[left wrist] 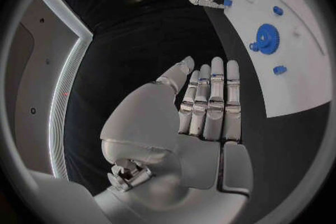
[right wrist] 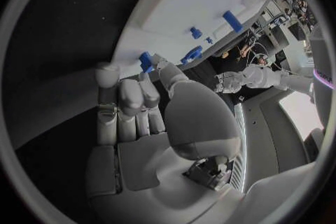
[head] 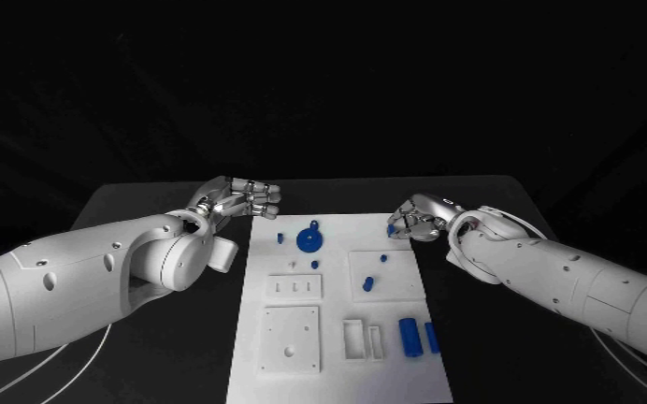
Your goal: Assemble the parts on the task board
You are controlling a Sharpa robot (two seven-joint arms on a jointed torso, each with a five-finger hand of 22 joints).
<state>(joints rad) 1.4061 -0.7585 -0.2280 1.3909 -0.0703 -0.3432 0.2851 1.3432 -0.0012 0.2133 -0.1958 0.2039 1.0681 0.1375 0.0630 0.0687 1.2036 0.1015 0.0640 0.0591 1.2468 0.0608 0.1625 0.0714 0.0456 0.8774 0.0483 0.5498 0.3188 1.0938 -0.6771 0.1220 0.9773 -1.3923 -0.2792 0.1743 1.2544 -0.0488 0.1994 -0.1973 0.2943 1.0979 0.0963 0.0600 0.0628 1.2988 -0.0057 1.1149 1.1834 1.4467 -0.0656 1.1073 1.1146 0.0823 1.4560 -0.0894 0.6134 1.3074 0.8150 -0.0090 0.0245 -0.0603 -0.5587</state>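
White board [head: 277, 367], flat rectangular plate, lies lengthwise in the middle of a matt black table [head: 162, 208], its near end toward the robot. Bare black surface runs along both long sides and beyond the far edge.

Left hand [head: 240, 198]: silver, hovers over the table just off the board's far left corner, fingers straight and side by side, grasping nothing; the left wrist view shows the palm [left wrist: 203, 117] flat and unoccupied.

Right hand [head: 421, 219]: silver, at the board's far right edge, fingers curled inward. In the right wrist view a small blue piece [right wrist: 145, 60] sits at the fingertips, apparently pinched, though the contact is partly hidden.

Parts on the board, all blue:
- gear [head: 310, 238], toothed disc, far left area;
- small peg [head: 280, 238] just beside the gear, toward the left edge;
- small stud [head: 316, 264] nearer than the gear;
- short piece [head: 383, 258] and oval piece [head: 368, 283] on a raised white square, right of centre;
- two upright-lying cylinders [head: 409, 336], [head: 432, 337], near right, side by side.

White fixtures: small plate with slots [head: 294, 287], larger square plate [head: 292, 339], narrow open tray [head: 353, 339].
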